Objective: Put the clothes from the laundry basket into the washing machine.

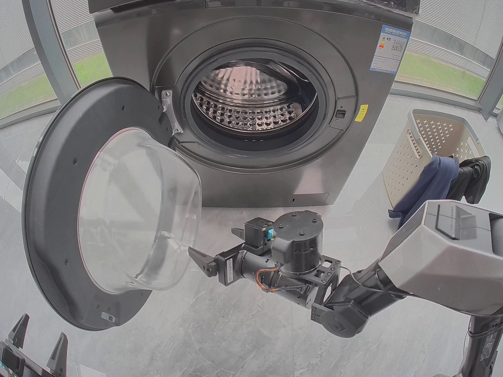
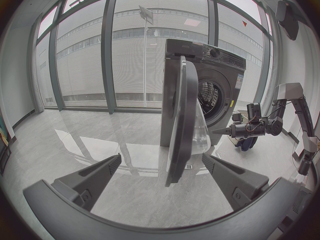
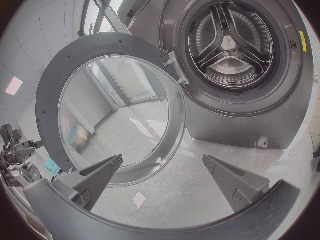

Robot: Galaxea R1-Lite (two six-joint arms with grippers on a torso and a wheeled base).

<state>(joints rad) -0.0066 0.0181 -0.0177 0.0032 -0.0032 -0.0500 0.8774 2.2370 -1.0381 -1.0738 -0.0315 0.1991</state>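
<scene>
Near left, left gripper point(image 1: 36, 341) spread wide, holding nothing. Just beyond, door point(image 1: 57, 200) swung open leftward off washing machine point(image 1: 131, 43). Centre, near, right gripper point(image 1: 211, 239) parted, holding nothing. Far right, clothes point(image 1: 435, 181) draped over laundry basket point(image 1: 406, 158) rim.

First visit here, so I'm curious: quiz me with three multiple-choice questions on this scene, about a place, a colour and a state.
1. Where does the laundry basket stand relative to the washing machine? A. on top of it B. on the floor to its right C. behind it
2. Colour of the garment draped over the basket's rim nearest the machine? A. red B. yellow C. blue
3. The right hand is: A. open, empty B. shut on a shirt C. shut on a towel
Answers: 1 B, it sits on the floor there; 2 C, the cloth is blue; 3 A, its fingers spread around nothing.
</scene>
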